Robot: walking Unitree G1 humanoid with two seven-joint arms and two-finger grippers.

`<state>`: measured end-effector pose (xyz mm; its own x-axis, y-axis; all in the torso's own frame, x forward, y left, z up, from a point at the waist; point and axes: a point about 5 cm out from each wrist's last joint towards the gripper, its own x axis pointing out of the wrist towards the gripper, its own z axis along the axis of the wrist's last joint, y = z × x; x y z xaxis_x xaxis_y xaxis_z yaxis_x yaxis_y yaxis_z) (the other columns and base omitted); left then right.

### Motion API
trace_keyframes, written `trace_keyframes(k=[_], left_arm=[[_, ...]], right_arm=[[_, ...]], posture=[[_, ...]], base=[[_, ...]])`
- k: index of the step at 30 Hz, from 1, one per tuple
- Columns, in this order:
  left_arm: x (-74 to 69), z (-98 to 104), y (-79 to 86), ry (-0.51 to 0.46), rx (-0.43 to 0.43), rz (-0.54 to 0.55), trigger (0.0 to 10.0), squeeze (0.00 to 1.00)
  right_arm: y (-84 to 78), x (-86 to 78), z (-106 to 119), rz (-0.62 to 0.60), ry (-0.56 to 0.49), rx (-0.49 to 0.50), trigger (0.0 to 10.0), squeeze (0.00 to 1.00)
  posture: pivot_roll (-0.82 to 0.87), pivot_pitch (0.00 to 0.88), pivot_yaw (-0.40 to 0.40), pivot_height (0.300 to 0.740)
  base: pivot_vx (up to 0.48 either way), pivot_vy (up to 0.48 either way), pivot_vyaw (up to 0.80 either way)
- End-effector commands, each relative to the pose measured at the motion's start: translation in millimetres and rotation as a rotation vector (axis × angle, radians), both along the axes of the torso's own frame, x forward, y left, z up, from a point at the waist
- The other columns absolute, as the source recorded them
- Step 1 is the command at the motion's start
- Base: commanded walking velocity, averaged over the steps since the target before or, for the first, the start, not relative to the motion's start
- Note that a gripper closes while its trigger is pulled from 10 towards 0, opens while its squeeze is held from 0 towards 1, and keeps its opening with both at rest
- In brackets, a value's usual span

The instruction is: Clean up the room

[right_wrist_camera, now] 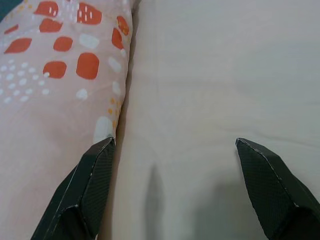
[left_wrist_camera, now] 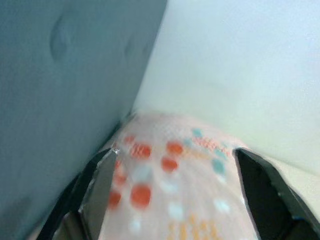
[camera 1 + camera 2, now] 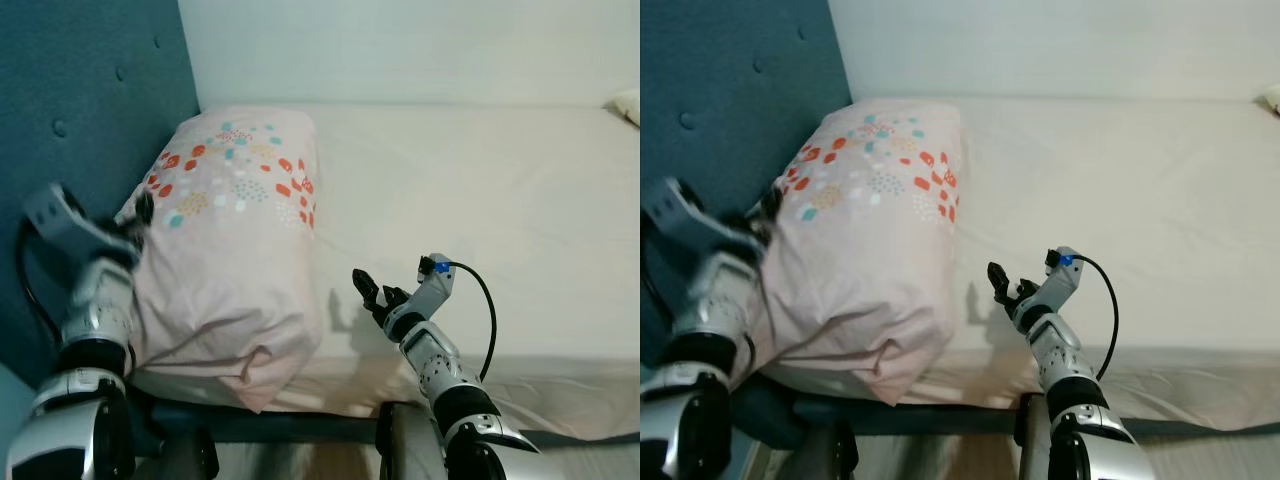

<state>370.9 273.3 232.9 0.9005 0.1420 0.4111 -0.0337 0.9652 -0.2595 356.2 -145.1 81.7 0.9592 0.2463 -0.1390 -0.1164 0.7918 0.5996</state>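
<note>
Jaws: both pairs are standing spread apart, gripping nothing.
Left gripper [image 2: 172,187]: its two black fingers [image 2: 95,192] are reaching wide over the pillow's patterned top, close to the headboard side; in the head views the arm is pressing against the pillow's left flank.
Right gripper [image 3: 372,294]: it is hovering above the sheet, just beside the pillow's right edge; in its wrist view one finger [image 1: 90,192] is lining up with the seam where pillow meets sheet, the other is hanging over bare sheet.
Pillow [image 3: 225,250]: pale pink with orange, teal and white spots at the far end, it is lying lengthwise on the bed at the robot's left, its near end overhanging the mattress edge slightly.
Bed [image 3: 480,210]: a cream sheet is covering it, running to the white wall [image 3: 400,50] behind.
Headboard [image 3: 80,110]: blue, padded and buttoned, it is standing along the pillow's left side.
Cable [image 3: 488,310]: a black lead is looping from the right wrist.
</note>
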Motion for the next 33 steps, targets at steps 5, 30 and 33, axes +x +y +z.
trace_keyframes(k=[5,30,33], left_arm=[[-3.1,30,-1.9,-0.057,0.299,0.05,10.0,0.0],[-33.9,-99,-118.3,0.307,0.129,-0.406,10.0,0.0],[-36.4,-104,-116.6,0.322,0.108,-0.392,10.0,0.0]], right_arm=[[3.4,2.7,4,0.009,-0.015,0.012,10.0,0.0],[-2.3,-5.5,-7,0.051,-0.016,-0.059,10.0,0.0],[-0.6,-6.3,-8,0.056,-0.012,-0.061,10.0,0.0]], posture=[[0.08,0.045,-0.028,0.445],[0.09,0.021,-0.058,0.515],[0.09,0.021,-0.058,0.525]], base=[[0.0,0.0,0.0],[-0.112,0.0,0.0],[0.0,0.0,0.0]])
